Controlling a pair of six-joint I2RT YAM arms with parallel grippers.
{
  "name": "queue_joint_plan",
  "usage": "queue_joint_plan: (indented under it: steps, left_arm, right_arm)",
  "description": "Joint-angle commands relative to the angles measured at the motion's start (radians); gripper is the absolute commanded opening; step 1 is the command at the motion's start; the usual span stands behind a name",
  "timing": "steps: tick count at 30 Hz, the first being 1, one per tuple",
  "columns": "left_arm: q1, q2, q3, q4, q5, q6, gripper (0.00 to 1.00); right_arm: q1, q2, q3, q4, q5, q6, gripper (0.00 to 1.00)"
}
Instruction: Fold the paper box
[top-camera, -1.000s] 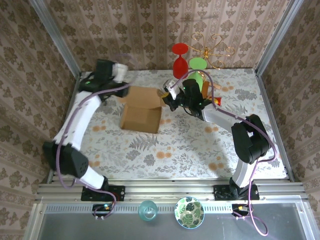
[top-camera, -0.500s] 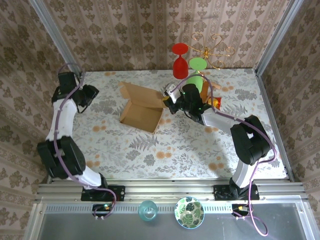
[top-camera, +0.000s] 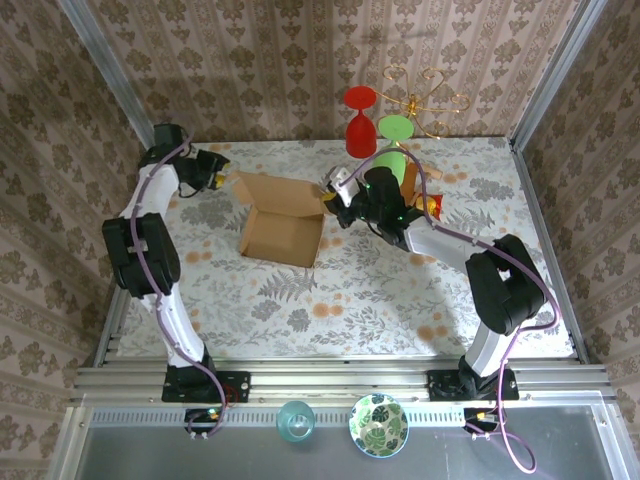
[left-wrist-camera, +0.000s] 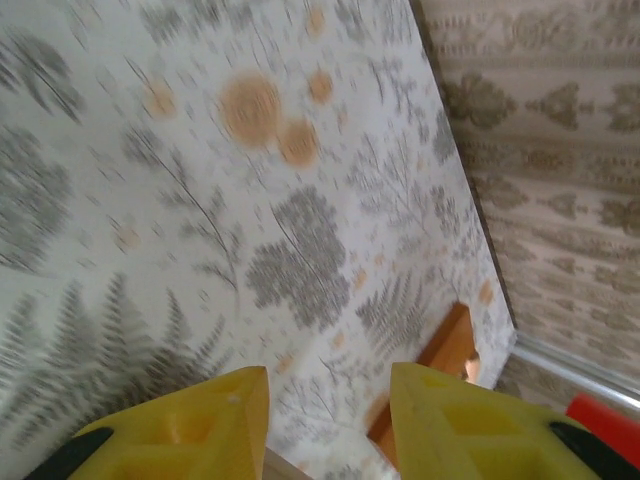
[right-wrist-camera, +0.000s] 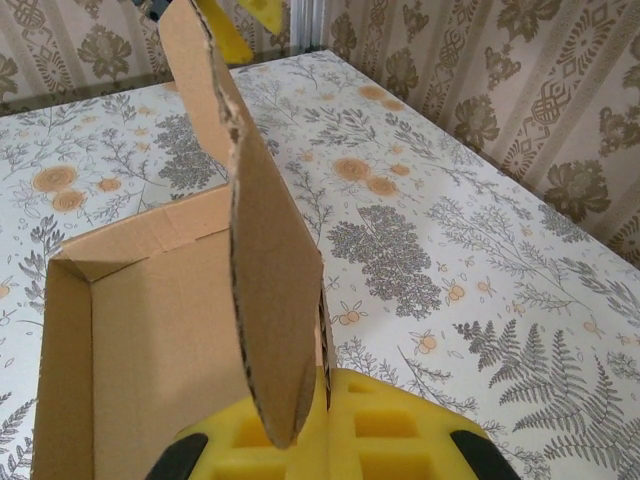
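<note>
On paper box (top-camera: 284, 236) edge, right claw (top-camera: 333, 191) clamps.

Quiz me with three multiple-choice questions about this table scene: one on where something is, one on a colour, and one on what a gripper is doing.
1. Where is the tan-brown corrugated cardboard box?
A) on the floral table, between the left gripper and the right gripper
B) inside a drawer
C) lifted high above the table

2. What colour are the gripper fingers?
A) blue
B) white
C) yellow

3. What is the right gripper doing?
A) hanging open over bare table
B) clamping an upright box flap
C) holding a spoon

Answers:
1 A: the top view shows the box lying on the table with a gripper at each side.
2 C: both wrist views show yellow fingers.
3 B: the right wrist view shows the flap's edge pinched between the closed fingers.
</note>
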Motion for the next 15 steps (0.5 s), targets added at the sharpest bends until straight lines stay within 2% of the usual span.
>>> queue_joint_plan:
  steps: [1,6,10,15]
  left_arm:
    - [-0.025,-0.072,-0.081,0.072,0.039,-0.129,0.38]
    - [-0.017,-0.181,-0.296,0.238,0.021,-0.314,0.40]
    - [-0.011,-0.202,-0.343,0.265,0.040,-0.396,0.43]
    - [-0.016,-0.240,-0.429,0.377,0.041,-0.517,0.44]
  right_arm:
    - [0.011,0.024,0.030,0.017,0.039,-0.031,0.00]
    - [0.029,0.050,0.051,0.026,0.094,-0.064,0.00]
    - [0.049,0.066,0.055,0.045,0.160,-0.089,0.00]
    - [0.069,0.079,0.057,0.064,0.219,-0.101,0.00]
